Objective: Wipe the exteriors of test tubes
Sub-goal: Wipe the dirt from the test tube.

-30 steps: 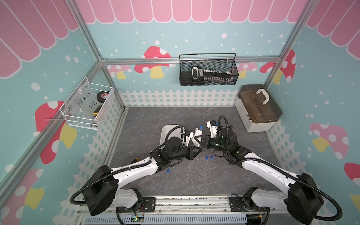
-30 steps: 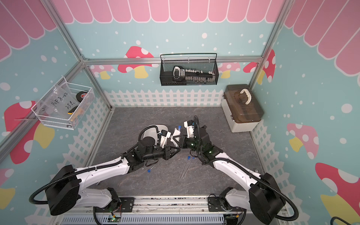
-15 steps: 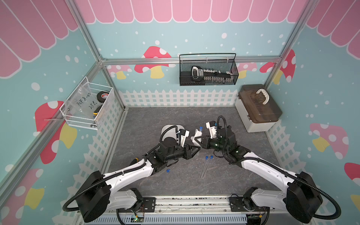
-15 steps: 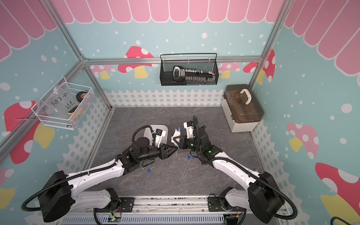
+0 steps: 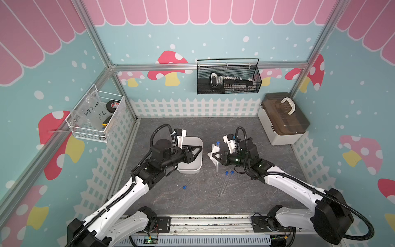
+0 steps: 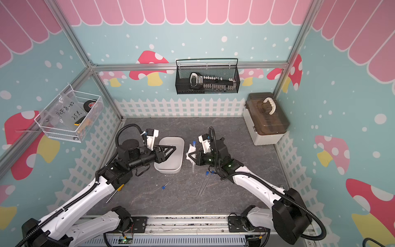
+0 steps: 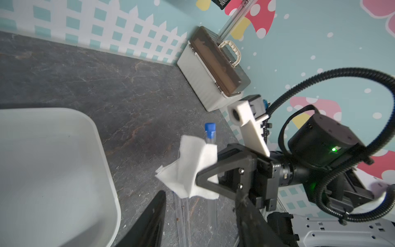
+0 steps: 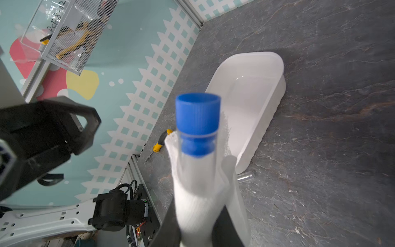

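Observation:
My right gripper (image 5: 214, 156) (image 8: 198, 224) is shut on a white cloth (image 5: 212, 151) (image 7: 188, 169) wrapped round a clear test tube with a blue cap (image 5: 217, 142) (image 8: 197, 115), held roughly upright above the table. My left gripper (image 5: 197, 150) (image 7: 203, 220) stands open with nothing between its fingers, over the white tray (image 5: 192, 169), a short gap left of the cloth. Two more test tubes (image 5: 224, 184) lie side by side on the table in front of the right gripper. A third test tube (image 6: 168, 182) lies in front of the tray.
A brown-lidded box (image 5: 282, 119) stands at the back right. A black wire basket (image 5: 228, 79) hangs on the back wall and a white one (image 5: 96, 115) on the left wall. A yellow-handled screwdriver (image 6: 116, 190) lies by the left arm.
My left gripper has opened and drawn back to the left, away from the cloth and tube, and now hangs over the tray. The right gripper keeps its hold and has barely moved.

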